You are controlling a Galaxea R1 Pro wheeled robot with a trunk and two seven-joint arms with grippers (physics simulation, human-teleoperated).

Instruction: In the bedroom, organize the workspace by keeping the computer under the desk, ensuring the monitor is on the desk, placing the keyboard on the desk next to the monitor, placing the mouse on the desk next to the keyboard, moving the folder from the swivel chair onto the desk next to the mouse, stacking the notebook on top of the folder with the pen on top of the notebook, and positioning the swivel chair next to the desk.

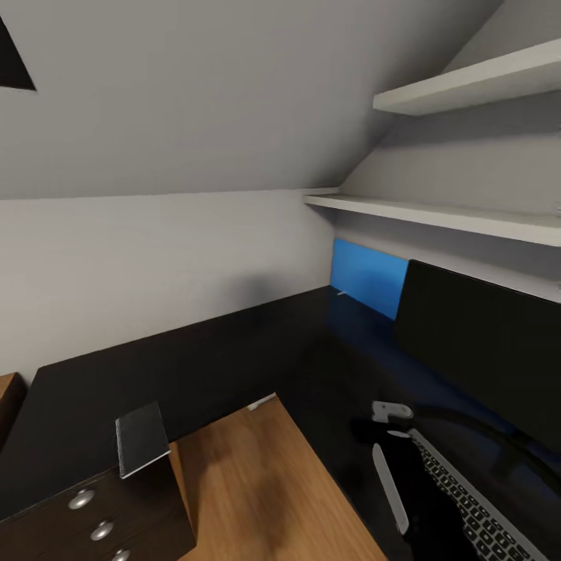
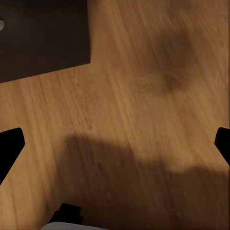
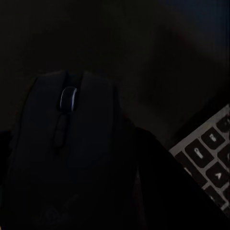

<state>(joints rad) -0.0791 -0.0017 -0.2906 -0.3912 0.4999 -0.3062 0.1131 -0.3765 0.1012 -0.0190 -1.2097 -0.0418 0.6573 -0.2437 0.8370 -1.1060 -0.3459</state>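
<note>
Fingers [image 3: 158,191] of right gripper straddle small dark oval mouse [image 3: 72,143] beside slim grey-keyed keyboard [image 3: 211,158] on glossy black tabletop [image 1: 195,366]; grip unclear; left fingers [image 2: 9,146] spread.

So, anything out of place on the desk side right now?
Yes: the notebook sits tilted on the black desktop above the drawers, overhanging its front edge. The blue panel stands against the wall behind the monitor, not lying flat.

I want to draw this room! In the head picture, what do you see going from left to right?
Dark drawer unit with round silver knobs → thin grey rectangular notebook → bare light wood floor → bright blue flat wall panel → wide black flat monitor.
</note>
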